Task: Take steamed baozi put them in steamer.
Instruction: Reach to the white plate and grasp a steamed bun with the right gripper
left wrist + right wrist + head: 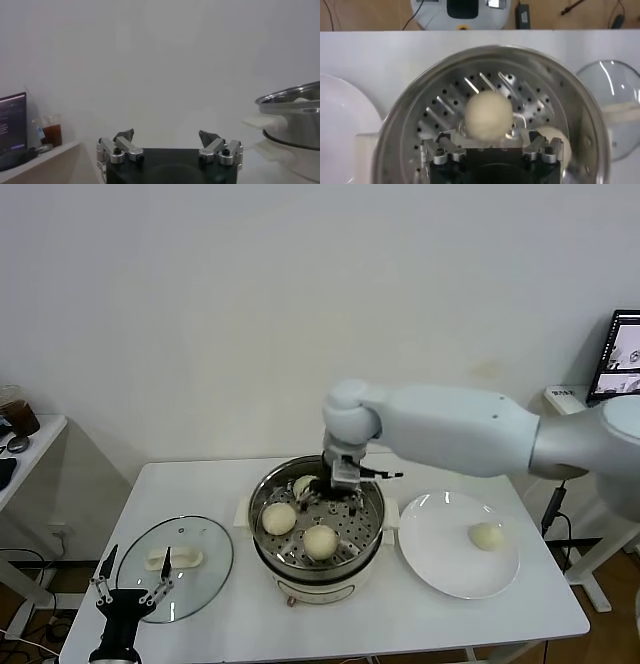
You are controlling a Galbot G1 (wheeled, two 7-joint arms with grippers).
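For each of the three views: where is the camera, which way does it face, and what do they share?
Head: high, facing forward and down at the table; both arms show.
Left wrist: low beside the table, facing level past the open left claw to the steamer.
Right wrist: above the steamer, facing down past the open right claw at a baozi.
Shared: steamer.

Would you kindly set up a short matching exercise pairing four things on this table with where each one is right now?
Things:
1. lone baozi
2. glass lid
3. right end effector
4. left end effector

Places:
A. over the steamer, jaws open
B. on the white plate
C. flat on the table, left of the steamer
D. parked at the table's near left edge, jaws open

Pairs: 1-B, 2-C, 3-A, 4-D
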